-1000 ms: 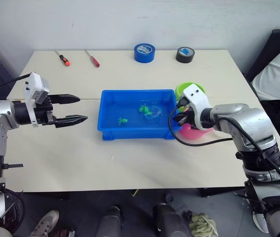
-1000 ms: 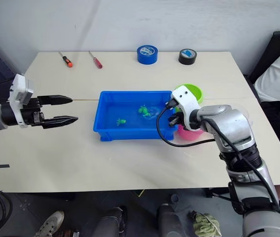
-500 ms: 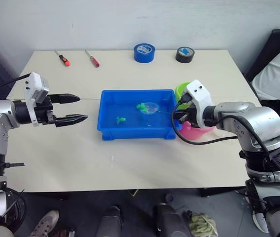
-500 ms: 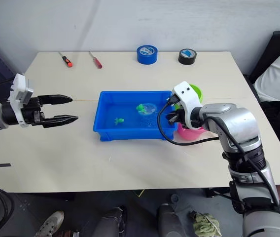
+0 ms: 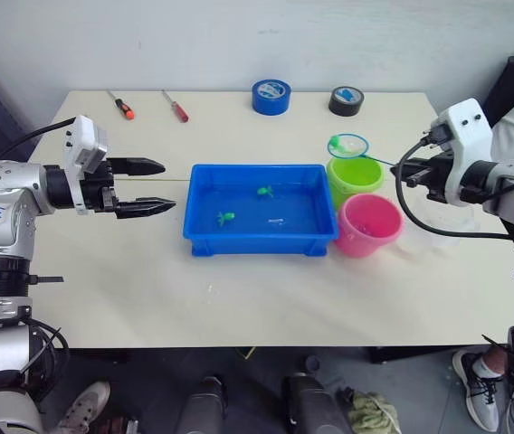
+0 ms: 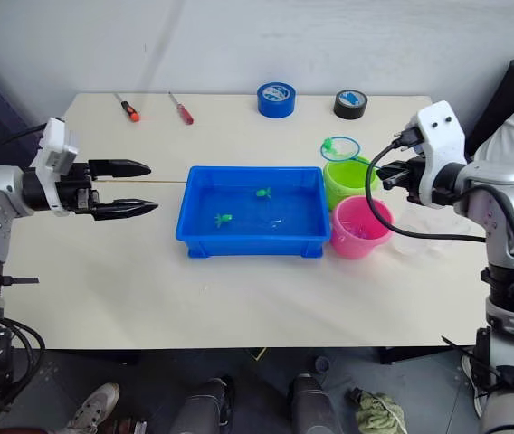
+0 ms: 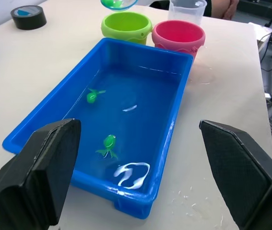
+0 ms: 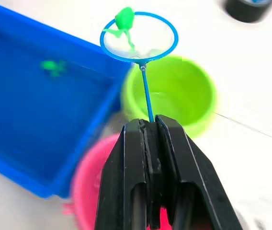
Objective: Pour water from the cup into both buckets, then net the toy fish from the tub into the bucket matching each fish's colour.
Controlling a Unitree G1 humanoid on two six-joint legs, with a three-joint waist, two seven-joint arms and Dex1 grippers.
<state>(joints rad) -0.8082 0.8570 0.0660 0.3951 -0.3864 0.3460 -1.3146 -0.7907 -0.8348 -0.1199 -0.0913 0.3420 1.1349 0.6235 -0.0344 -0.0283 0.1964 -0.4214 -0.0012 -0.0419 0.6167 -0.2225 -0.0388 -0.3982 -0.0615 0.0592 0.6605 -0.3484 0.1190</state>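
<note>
Small round hoop net with a light blue rim point(image 8: 139, 37), clamped by its thin handle between the pressed-together black fingers of the right gripper point(image 8: 149, 125), held just above the far edge of the lime green plastic bucket point(image 5: 355, 174), carrying one tiny green plastic toy fish point(image 8: 124, 18) at the hoop's rim. Pink plastic bucket point(image 5: 369, 224) standing just beside the green one, nearer the table's front edge, both close against the right end of the shallow bright blue rectangular plastic tub point(image 5: 259, 243). Two more green fish point(image 7: 92, 96) point(image 7: 108, 142) lying apart in the tub's water. Clear plastic measuring cup point(image 7: 187, 9) upright behind the pink bucket as seen from the left wrist. Left gripper point(image 5: 151, 187) hovering left of the tub, fingers spread wide apart, holding nothing.
</note>
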